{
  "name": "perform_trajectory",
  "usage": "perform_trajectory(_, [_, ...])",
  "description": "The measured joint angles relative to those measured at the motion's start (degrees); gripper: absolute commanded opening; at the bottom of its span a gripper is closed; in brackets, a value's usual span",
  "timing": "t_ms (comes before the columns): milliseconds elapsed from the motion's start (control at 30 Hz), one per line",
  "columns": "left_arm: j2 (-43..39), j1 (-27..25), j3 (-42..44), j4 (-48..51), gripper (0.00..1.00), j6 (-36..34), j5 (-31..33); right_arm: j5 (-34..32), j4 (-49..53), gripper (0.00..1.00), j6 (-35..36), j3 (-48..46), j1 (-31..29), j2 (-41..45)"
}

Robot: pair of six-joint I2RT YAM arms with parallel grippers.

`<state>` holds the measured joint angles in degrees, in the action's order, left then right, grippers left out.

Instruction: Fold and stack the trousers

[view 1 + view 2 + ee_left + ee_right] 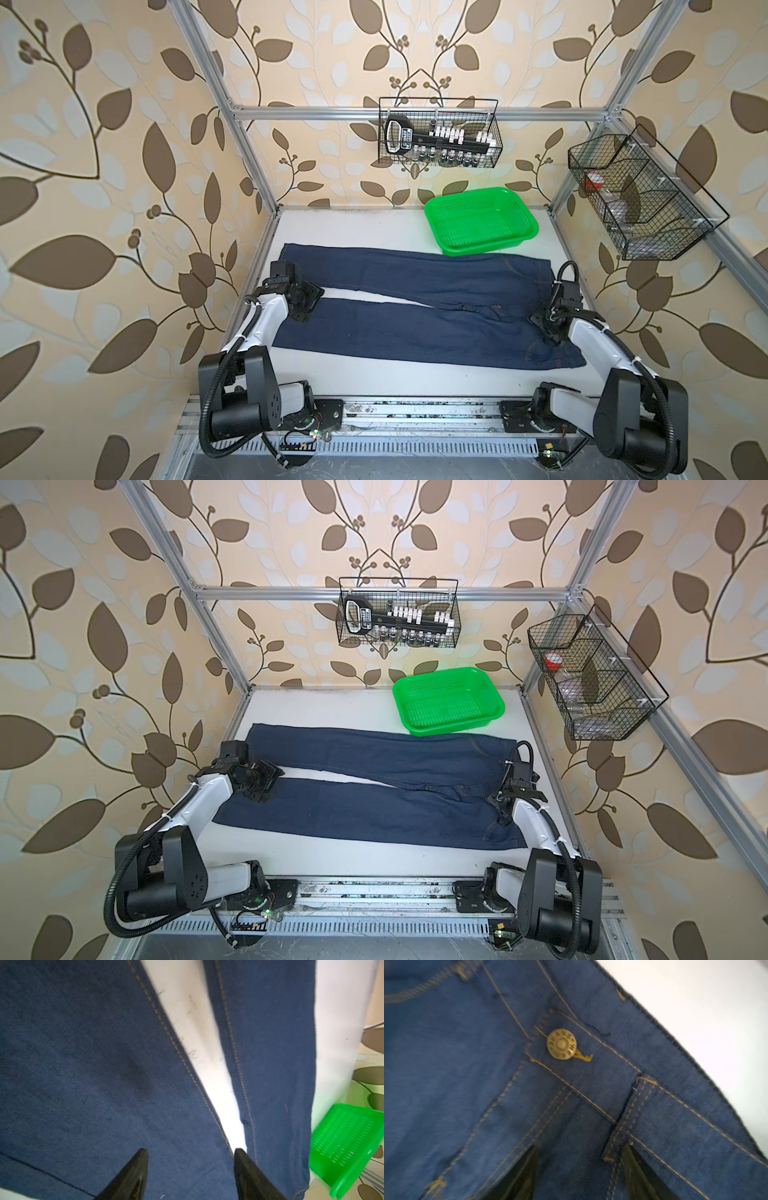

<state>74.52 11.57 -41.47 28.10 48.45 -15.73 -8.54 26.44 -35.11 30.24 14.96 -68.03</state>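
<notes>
The trousers (415, 328) (374, 812), dark navy jeans with tan stitching, lie flat across the white table. Their two legs run to the left and the waist lies at the right. My left gripper (307, 305) (259, 785) hovers over the near leg's end, by the gap between the legs. In the left wrist view it (190, 1151) is open, with flat denim (83, 1064) below. My right gripper (548, 324) (500, 802) is over the waistband. In the right wrist view it (580, 1147) is open, beside a belt loop (629, 1118) and below the brass button (561, 1044).
A bright green plastic basket (486, 248) (453, 726) (342, 1147) stands at the back right, touching the far trouser leg's upper edge. Black wire baskets (440, 133) (640, 195) hang on the frame at the back and right. Bare white table (353, 226) shows behind the legs.
</notes>
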Motion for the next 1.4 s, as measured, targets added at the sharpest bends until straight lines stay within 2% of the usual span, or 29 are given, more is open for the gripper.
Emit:
perform_trajectory(200, [0.87,0.0,1.95,0.9,0.7,-0.7,-0.42,-0.66,0.26,0.65,-1.11,-1.11,5.03,-0.83])
perform_trajectory(567, [-3.17,-0.02,5.6,4.92,0.73,-2.56,0.07,-3.54,3.15,0.66,1.27,1.66,7.69,-4.09])
perform_trajectory(733, [-3.65,0.0,7.48,8.46,0.75,-3.34,2.34,-3.48,5.7,0.69,2.16,5.16,7.43,-3.93])
perform_trajectory(967, [-3.63,0.52,6.86,12.09,0.76,-4.92,5.25,-2.58,7.28,0.7,2.16,14.93,2.51,-3.04])
perform_trajectory(1133, [0.85,0.52,-5.25,15.74,0.77,-5.25,6.14,-0.37,6.73,0.72,0.66,21.16,0.87,-5.49])
perform_trajectory(1400, [16.85,0.5,-29.18,14.73,0.77,-3.1,7.82,1.77,5.51,0.73,-2.58,31.65,-0.42,-17.25])
